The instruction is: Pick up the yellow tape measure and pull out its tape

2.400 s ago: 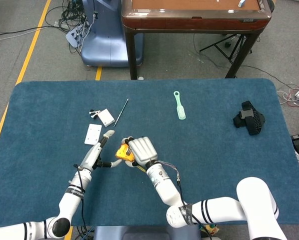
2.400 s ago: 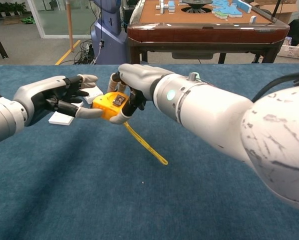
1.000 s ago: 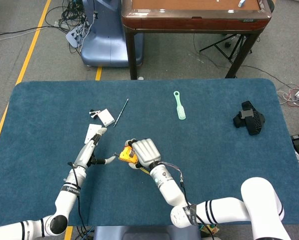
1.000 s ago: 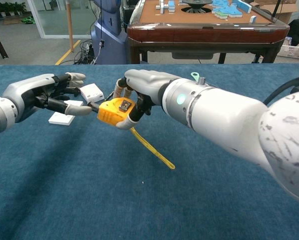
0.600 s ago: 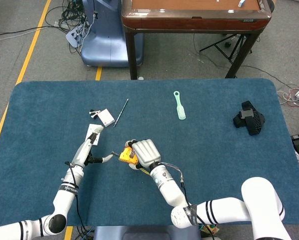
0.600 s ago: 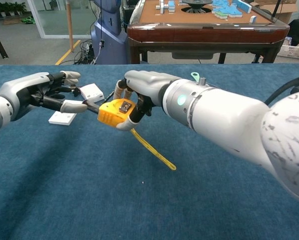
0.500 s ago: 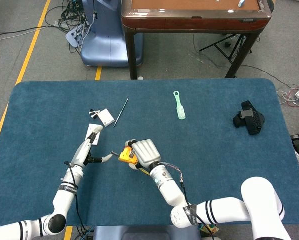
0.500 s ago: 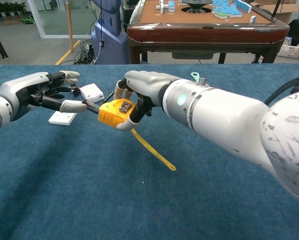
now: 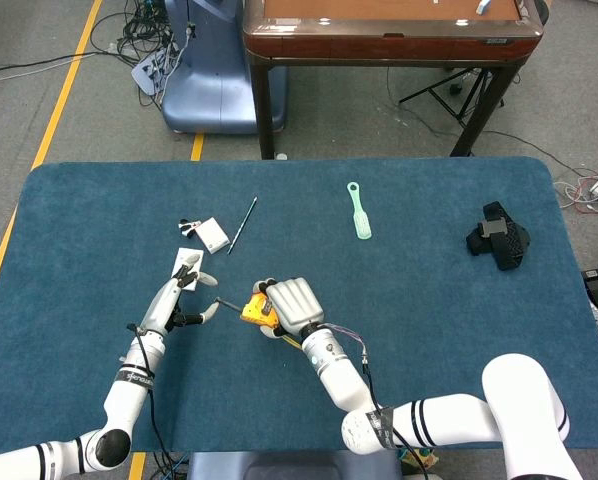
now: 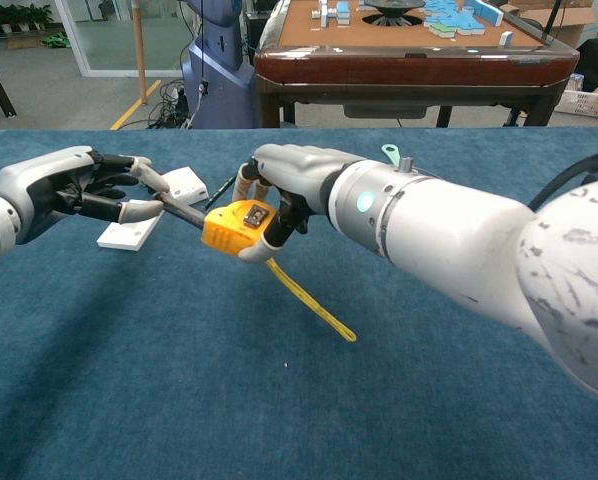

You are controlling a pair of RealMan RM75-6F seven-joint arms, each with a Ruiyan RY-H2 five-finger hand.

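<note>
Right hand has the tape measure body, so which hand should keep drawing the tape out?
Left. The left hand already pinches the tape's end, stretched out from the yellow tape measure, with open table beyond it. The right hand is busy gripping the case.

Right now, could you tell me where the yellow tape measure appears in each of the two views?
Head view: the yellow tape measure sits left of centre, low on the table, held by the right robot hand.
Chest view: the tape measure is left of centre in the upper half.
Shared landmark: the white box behind it.
</note>
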